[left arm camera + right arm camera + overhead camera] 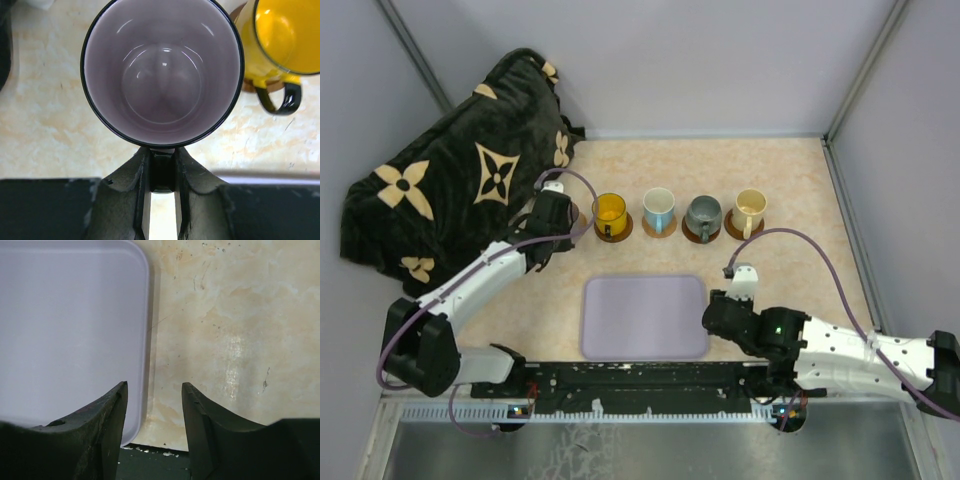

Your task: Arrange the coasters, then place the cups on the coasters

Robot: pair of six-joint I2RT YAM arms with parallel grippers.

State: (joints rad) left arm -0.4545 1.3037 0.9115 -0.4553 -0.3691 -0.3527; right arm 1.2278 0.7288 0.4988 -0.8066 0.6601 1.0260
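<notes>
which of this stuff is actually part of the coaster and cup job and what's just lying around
Job: yellow cup, white cup, grey-green cup, cream cup, mauve cup, wooden coasters.
Lying about: lavender tray, dark patterned blanket.

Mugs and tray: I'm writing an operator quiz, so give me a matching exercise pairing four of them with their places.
Things:
1. mauve-purple mug with a dark rim
2. yellow mug with a black handle
3. cream mug
4. lavender rectangular tray

Places:
A. right end of the mug row
B. lying empty, nearer the robot than the mugs
C. handle pinched in the left gripper
D. directly left of the blue-handled white mug

Pairs: 1-C, 2-D, 3-A, 4-B
</notes>
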